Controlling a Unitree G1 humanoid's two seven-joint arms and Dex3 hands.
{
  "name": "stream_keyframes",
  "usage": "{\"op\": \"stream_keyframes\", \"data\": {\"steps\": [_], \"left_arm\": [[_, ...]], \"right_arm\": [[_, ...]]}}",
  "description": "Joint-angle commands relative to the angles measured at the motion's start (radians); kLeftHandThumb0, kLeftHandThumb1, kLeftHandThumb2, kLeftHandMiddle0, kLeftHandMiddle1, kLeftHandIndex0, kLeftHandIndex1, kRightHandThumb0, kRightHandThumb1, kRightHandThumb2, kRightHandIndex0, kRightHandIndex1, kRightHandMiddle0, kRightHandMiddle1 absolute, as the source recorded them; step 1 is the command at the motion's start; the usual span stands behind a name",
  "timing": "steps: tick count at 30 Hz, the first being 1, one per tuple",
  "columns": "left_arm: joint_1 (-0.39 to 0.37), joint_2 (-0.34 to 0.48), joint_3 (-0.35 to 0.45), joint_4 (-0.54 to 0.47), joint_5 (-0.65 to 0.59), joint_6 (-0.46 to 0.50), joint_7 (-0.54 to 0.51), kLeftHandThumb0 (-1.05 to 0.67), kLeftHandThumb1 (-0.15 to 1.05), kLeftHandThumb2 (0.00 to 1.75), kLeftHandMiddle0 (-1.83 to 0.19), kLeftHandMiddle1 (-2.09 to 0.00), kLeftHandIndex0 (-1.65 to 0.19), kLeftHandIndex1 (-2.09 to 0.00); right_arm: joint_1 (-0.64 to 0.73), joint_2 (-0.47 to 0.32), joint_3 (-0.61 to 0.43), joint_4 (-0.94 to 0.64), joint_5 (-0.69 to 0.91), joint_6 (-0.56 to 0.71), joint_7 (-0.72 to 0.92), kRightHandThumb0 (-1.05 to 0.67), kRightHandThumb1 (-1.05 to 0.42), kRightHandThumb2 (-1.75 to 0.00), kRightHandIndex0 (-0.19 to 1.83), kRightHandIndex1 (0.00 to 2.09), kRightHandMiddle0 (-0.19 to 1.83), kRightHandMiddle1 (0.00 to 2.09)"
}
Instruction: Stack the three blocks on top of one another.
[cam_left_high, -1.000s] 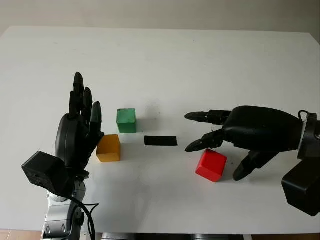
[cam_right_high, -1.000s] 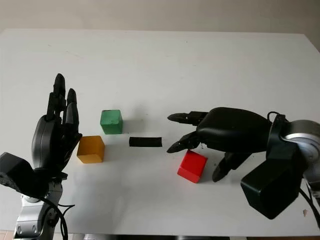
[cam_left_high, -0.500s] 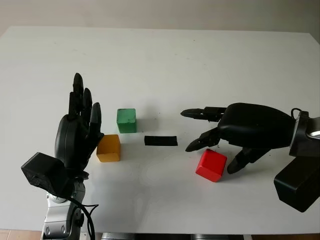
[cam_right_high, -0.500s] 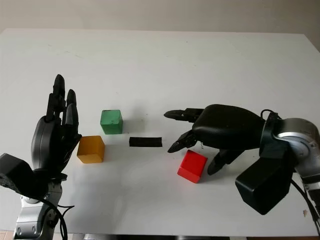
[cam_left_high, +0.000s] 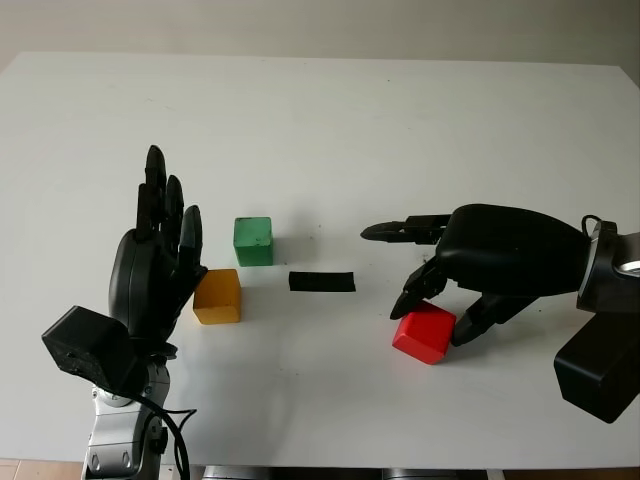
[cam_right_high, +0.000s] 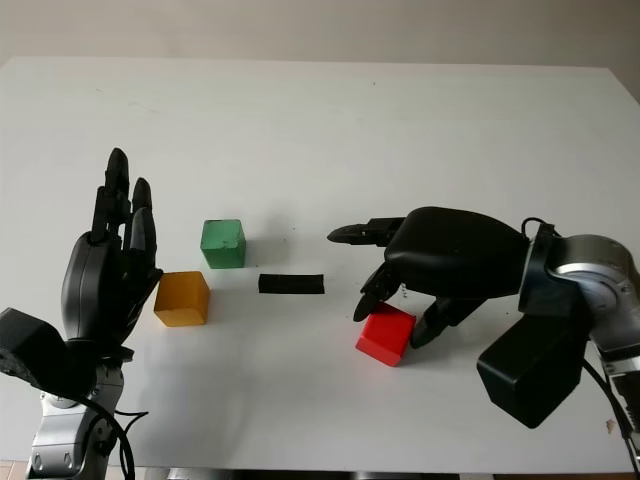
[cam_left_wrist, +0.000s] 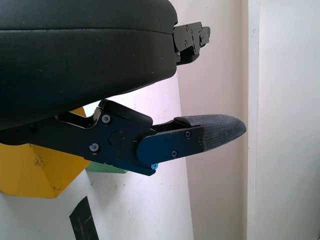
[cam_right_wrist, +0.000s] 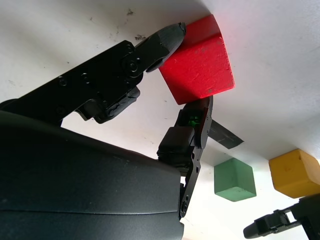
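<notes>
Right hand (cam_left_high: 437, 300) is sitting over the red block (cam_left_high: 424, 332), right of table centre and near the front edge. Its fingers (cam_right_wrist: 165, 37) are curling down around the block: 1 fingertip is pressing the block's far-left top edge, the thumb is coming down against the right side. In the right wrist view 2 digits are touching opposite faces of the block, so it is pinching it. Block is sitting on the white table (cam_left_high: 320, 130), a bit skewed relative to the other 2. A third finger is pointing out to the left, above the table, touching nothing.

Left hand (cam_left_high: 160, 262) is standing upright at the left, palm toward centre, open, holding nothing. It is just beside the yellow block (cam_left_high: 217, 296); I cannot tell whether they are touching.

Green block (cam_left_high: 253, 241) is lying just behind and right of the yellow one, close but apart. A strip of black tape (cam_left_high: 322, 281) is lying flat between the yellow/green pair and the red block. All 3 blocks are on the table, none stacked.
</notes>
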Motion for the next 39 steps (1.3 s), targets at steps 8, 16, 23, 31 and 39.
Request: {"op": "stream_keyframes", "data": {"steps": [8, 16, 23, 31, 39], "left_arm": [[0.007, 0.002, 0.002, -0.018, 0.006, 0.004, 0.006, -0.71, 1.05, 0.57, 0.14, -0.05, 0.15, -0.05], [0.0, 0.002, 0.002, -0.013, 0.007, 0.005, 0.005, -0.71, 1.05, 0.57, 0.15, -0.05, 0.15, -0.05], [-0.005, 0.001, 0.002, -0.006, -0.002, 0.001, -0.001, -0.71, 1.05, 0.57, 0.15, -0.05, 0.15, -0.05], [-0.001, 0.002, 0.002, -0.007, 0.007, -0.002, 0.004, -0.71, 1.05, 0.57, 0.14, -0.05, 0.16, -0.05], [0.006, 0.005, 0.01, 0.0, 0.004, -0.016, 0.0, -0.71, 1.05, 0.57, 0.14, -0.05, 0.16, -0.05]], "right_arm": [[-0.011, -0.007, 0.01, -0.022, 0.054, 0.042, 0.046, -0.4, -0.76, -0.06, 0.27, 0.1, 1.14, 0.26], [-0.117, 0.023, 0.0, -0.003, 0.062, 0.092, 0.038, -0.41, -0.79, -0.06, 0.25, 0.08, 1.11, 0.26], [-0.294, 0.121, 0.024, 0.123, 0.115, 0.137, 0.042, -0.4, -0.86, -0.06, 0.26, 0.07, 0.91, 0.59], [-0.412, 0.229, 0.081, 0.301, 0.058, 0.119, 0.025, -0.47, -0.94, -0.06, 0.2, 0.03, 0.46, 1.34], [-0.424, 0.325, 0.11, 0.385, 0.08, 0.248, 0.056, -0.45, -0.96, -0.05, 0.15, 0.03, 0.34, 1.49]]}}
